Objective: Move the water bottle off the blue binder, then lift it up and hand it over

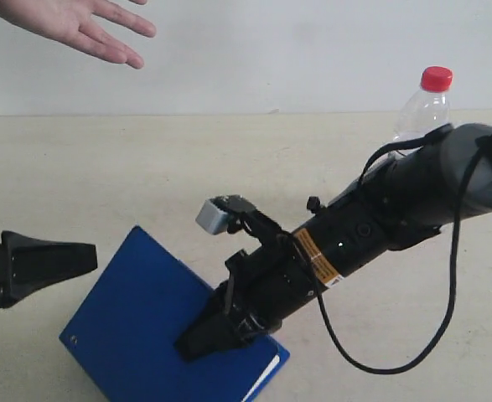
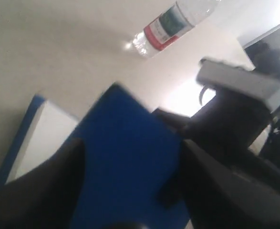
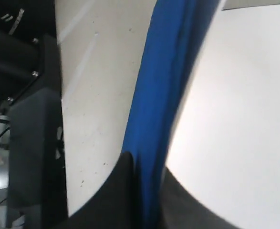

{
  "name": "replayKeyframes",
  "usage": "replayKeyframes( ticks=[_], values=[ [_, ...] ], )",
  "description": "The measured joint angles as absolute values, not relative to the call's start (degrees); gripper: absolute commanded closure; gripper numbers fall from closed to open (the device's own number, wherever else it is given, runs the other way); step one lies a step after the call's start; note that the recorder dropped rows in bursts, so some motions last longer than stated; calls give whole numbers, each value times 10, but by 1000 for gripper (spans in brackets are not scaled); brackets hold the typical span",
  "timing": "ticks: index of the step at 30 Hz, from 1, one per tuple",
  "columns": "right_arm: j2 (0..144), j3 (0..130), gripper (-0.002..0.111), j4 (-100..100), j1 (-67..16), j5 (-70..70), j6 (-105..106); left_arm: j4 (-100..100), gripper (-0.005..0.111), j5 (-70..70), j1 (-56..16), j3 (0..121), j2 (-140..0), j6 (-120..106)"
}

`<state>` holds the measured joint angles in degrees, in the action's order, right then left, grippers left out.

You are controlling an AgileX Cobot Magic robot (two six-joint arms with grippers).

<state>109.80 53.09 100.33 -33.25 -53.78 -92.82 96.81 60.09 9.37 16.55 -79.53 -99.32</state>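
Observation:
The blue binder is held tilted at the front of the table, with my right gripper shut on its right edge. In the right wrist view the fingers pinch the binder seen edge-on. The water bottle, red-capped, stands upright on the table at the back right, off the binder and partly behind my right arm. It also shows in the left wrist view, the water bottle standing beyond the binder. My left gripper is open at the binder's left side, the binder showing between its fingers.
A person's open hand hovers at the top left, palm out. My right arm with its cable crosses the table from the right. The beige table stretches back to a white wall.

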Motion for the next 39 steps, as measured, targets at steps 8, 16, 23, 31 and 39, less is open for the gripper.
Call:
replayKeyframes(
  ticks=[8, 16, 23, 31, 39],
  values=[
    [997, 531, 108, 1003, -333, -484, -900, 988, 31, 539, 94, 111, -768, -1014],
    [970, 531, 108, 1009, -333, -479, -904, 992, 28, 531, 94, 103, -768, -1042],
    [969, 531, 102, 1008, -333, -437, -924, 992, 28, 531, 94, 103, -768, -1065],
    [989, 531, 62, 1002, -333, -316, -1006, 996, 28, 506, 94, 79, -768, -1070],
    [1098, 575, 62, 1002, -333, -263, -1045, 997, 28, 540, 94, 30, -768, -1053]
  ],
)
